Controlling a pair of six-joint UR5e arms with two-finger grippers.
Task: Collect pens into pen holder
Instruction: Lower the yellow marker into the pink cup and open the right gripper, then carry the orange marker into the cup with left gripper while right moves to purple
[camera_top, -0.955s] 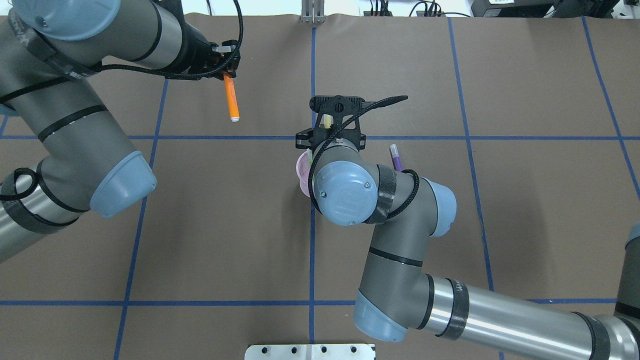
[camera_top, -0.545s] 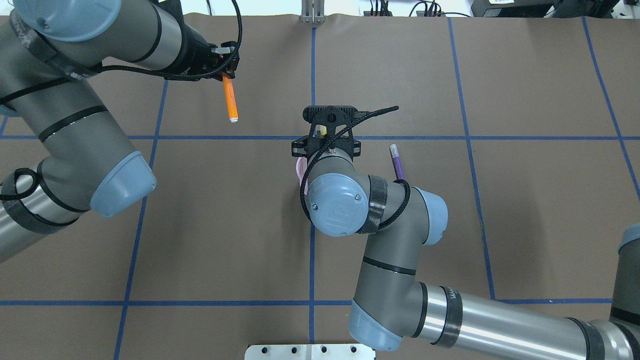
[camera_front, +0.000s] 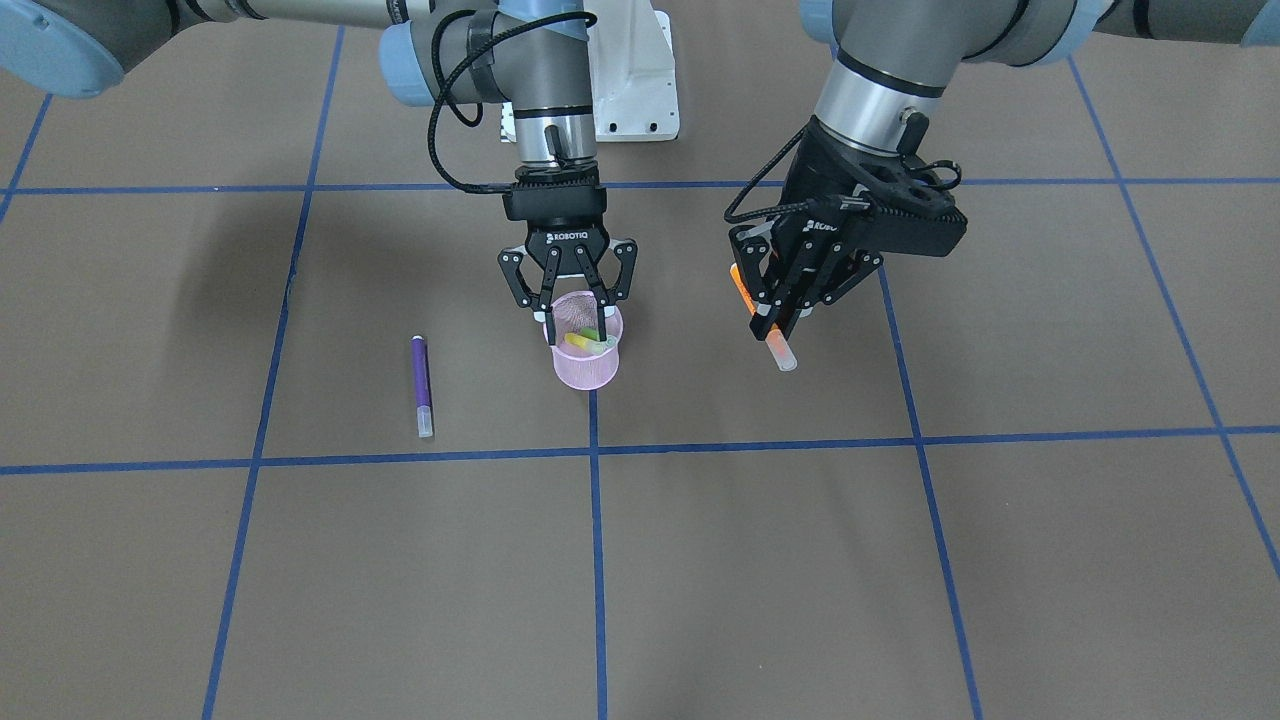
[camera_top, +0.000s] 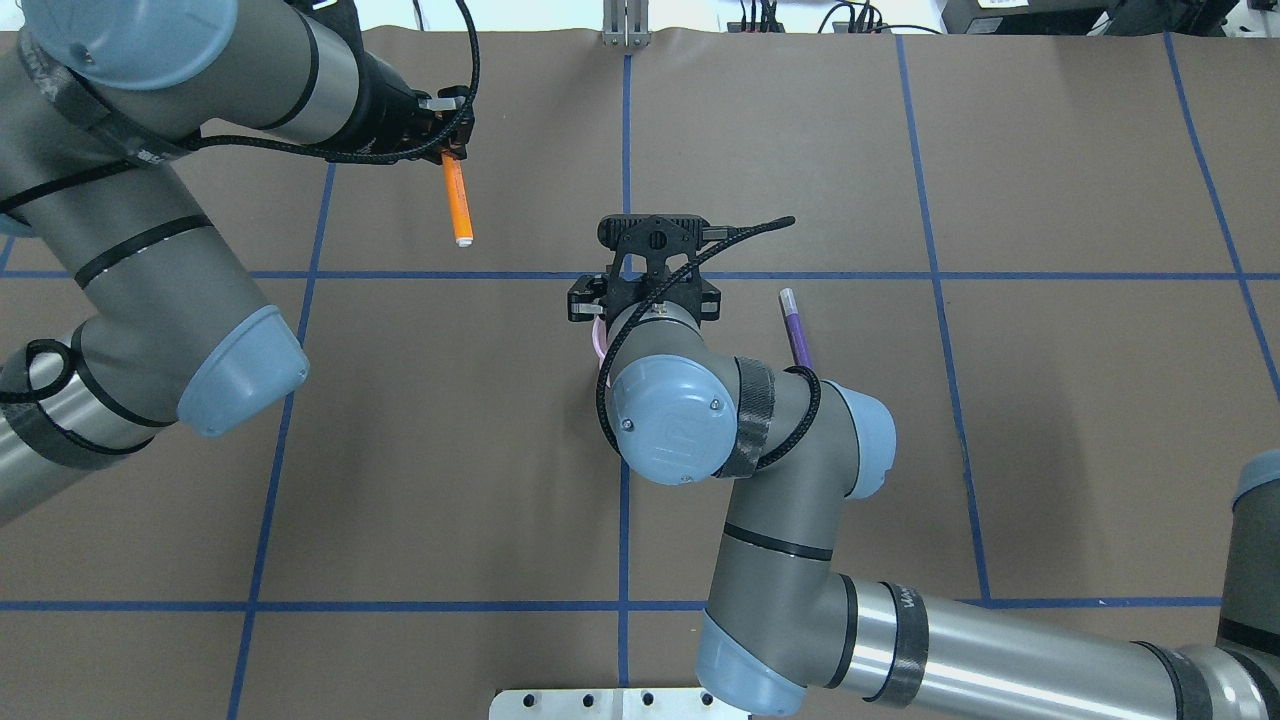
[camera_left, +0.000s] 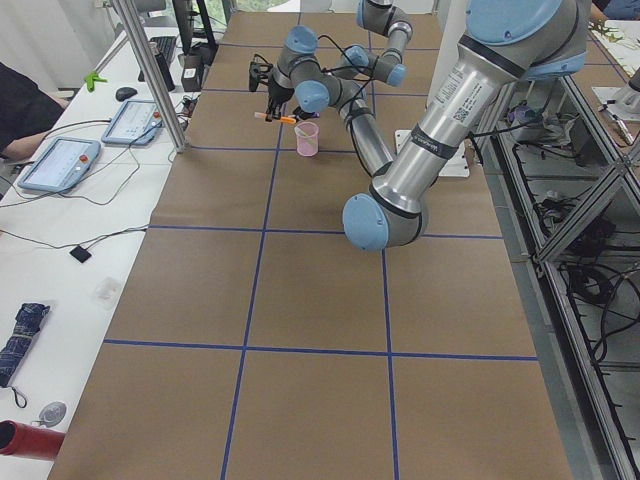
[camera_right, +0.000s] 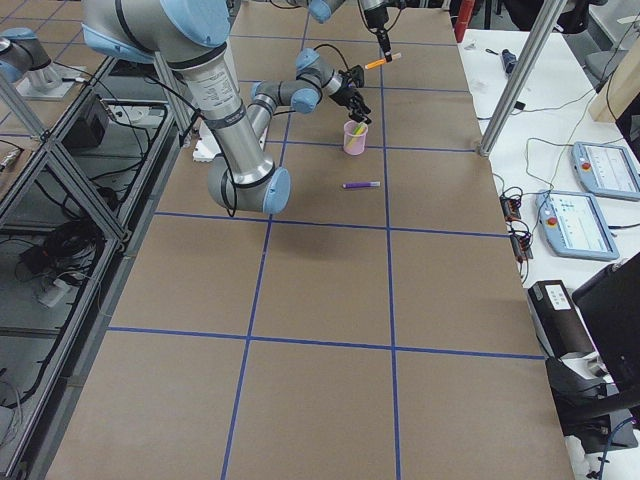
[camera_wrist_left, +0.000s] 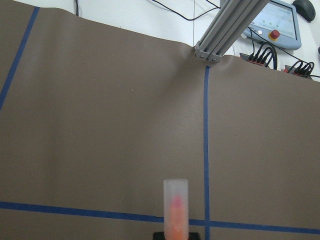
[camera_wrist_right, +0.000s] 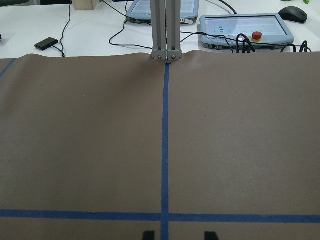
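The left gripper (camera_front: 776, 322) clenched the orange pen (camera_front: 781, 353) above the table (camera_front: 900, 560). The right gripper (camera_front: 577, 314) hung spread over the mid-table pen holder (camera_front: 585, 372), which held the yellow pen (camera_front: 577, 342) and the green pen (camera_front: 592, 333). The purple pen (camera_front: 422, 385) lay flat toward the table's right end.

You see an orange pen (camera_front: 777, 348) between the left jaws, a pink mesh holder (camera_front: 586, 370) below the right jaws.

I'm seeing the right gripper (camera_front: 577, 322) hanging directly over the cup (camera_front: 587, 368), fingers spread at its rim, so it is blocking the way in from above. The left gripper (camera_front: 775, 325), clamping the orange pen (camera_front: 781, 352), is hovering off the cup's left side. The purple pen (camera_front: 422, 385) is lying well off its right. The table (camera_front: 800, 560) beyond the cup is offering passing room.
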